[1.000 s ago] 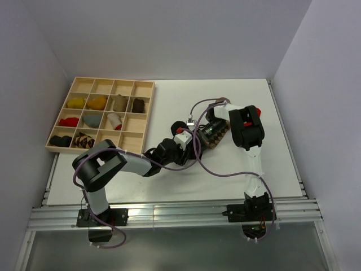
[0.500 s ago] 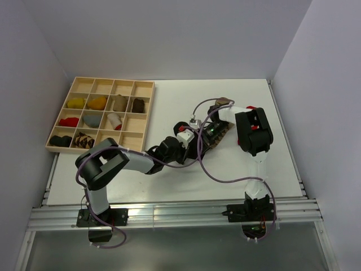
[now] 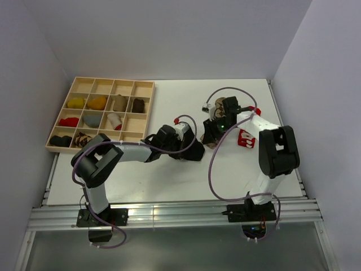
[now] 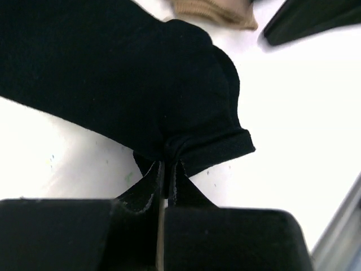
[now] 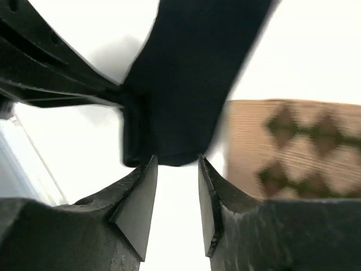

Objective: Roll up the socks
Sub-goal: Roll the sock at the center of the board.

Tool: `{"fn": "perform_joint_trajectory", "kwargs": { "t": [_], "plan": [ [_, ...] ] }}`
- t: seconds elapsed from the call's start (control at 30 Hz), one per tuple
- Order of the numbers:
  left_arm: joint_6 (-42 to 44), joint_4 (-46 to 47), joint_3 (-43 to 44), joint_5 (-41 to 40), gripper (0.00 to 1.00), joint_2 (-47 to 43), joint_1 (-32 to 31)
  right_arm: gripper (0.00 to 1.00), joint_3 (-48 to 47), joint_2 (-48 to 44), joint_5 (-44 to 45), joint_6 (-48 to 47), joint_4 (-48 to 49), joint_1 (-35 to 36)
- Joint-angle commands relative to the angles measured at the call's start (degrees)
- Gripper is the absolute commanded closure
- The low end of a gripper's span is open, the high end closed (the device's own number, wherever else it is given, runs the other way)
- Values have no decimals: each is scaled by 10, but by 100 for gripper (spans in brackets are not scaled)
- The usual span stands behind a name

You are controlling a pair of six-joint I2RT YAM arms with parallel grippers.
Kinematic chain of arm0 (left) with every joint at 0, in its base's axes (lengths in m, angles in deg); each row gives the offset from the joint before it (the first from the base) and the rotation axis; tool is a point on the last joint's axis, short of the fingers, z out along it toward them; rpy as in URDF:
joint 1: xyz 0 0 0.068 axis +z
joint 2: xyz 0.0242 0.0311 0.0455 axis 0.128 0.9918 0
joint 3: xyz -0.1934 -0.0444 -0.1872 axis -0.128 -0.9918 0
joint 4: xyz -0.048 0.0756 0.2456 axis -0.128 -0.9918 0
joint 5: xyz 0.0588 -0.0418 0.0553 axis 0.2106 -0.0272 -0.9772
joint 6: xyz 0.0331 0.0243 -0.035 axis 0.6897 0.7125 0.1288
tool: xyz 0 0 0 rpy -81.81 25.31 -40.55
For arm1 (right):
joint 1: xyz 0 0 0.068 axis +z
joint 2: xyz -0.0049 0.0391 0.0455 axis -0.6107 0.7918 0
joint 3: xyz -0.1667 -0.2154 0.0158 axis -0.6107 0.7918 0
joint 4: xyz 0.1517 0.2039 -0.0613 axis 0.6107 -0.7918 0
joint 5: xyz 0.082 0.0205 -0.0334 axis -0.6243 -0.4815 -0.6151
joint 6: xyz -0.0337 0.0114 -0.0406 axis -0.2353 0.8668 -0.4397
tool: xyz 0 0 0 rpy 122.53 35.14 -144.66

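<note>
The black sock (image 4: 130,79) lies flat on the white table, and my left gripper (image 4: 167,165) is shut on the edge of its cuff. In the top view this gripper (image 3: 194,151) sits at mid-table. My right gripper (image 5: 176,164) is open, its fingertips just short of the same end of the black sock and holding nothing. The brown-and-tan argyle sock (image 5: 293,147) lies right beside it, seen from above behind the right gripper (image 3: 210,137) as a tan patch (image 3: 221,106). The red sock (image 3: 246,139) lies by the right forearm.
A wooden compartment tray (image 3: 113,81) at the back left holds several small sock bundles. The right arm's cable (image 3: 211,169) loops over the table in front. Grey walls enclose the table on both sides.
My left gripper has shut on the black sock. My right gripper has opened off the sock, and its arm has swung right, uncovering the red sock.
</note>
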Motion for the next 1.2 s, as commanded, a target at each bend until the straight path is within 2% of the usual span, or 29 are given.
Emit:
{"fn": "perform_joint_trajectory", "kwargs": {
  "t": [0.0, 0.17, 0.37, 0.5, 0.6, 0.8, 0.97, 1.17],
  "plan": [
    [-40, -100, 34, 60, 100, -23, 7, 57, 44, -64, 32, 4, 98, -12],
    [-74, -175, 66, 94, 100, -20, 12, 55, 128, -170, 53, -35, 176, -12],
    [-136, -249, 100, 151, 100, 5, 26, 53, 223, -277, 80, -117, 223, 14],
    [-144, -293, 122, 162, 100, 25, 26, 50, 309, -347, 144, -161, 266, 88],
    [-142, -324, 143, 161, 100, 37, 26, 45, 355, -397, 153, -188, 293, 151],
    [-151, -336, 157, 200, 100, 63, 30, 37, 374, -409, 162, -231, 289, 216],
    [-144, -365, 177, 211, 100, 79, 32, 33, 407, -409, 235, -282, 327, 283],
    [-133, -388, 201, 228, 100, 98, 41, 33, 442, -398, 309, -321, 352, 337]
  ]
}}
